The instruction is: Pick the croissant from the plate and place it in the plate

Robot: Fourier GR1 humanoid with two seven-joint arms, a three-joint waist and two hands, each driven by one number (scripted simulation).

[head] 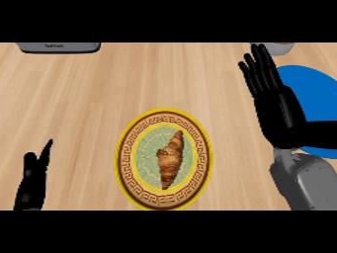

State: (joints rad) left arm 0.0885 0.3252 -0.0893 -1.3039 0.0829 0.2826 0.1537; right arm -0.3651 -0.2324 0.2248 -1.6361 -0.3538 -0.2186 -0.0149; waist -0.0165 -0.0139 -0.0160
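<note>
The croissant (170,159) lay along the middle of the yellow patterned plate (131,148), near the lower edge of the wooden counter (91,99). The right hand (276,101) was raised with straight, open fingers, holding nothing, and it covered part of the blue plate (324,99) at the right edge. Bare wood stayed between the two plates. The left hand (34,178) rested open at the lower left, well apart from the croissant. A grey appliance (58,47) touched the far edge.

Bare counter (76,94) around patterned plate (131,148)
</note>
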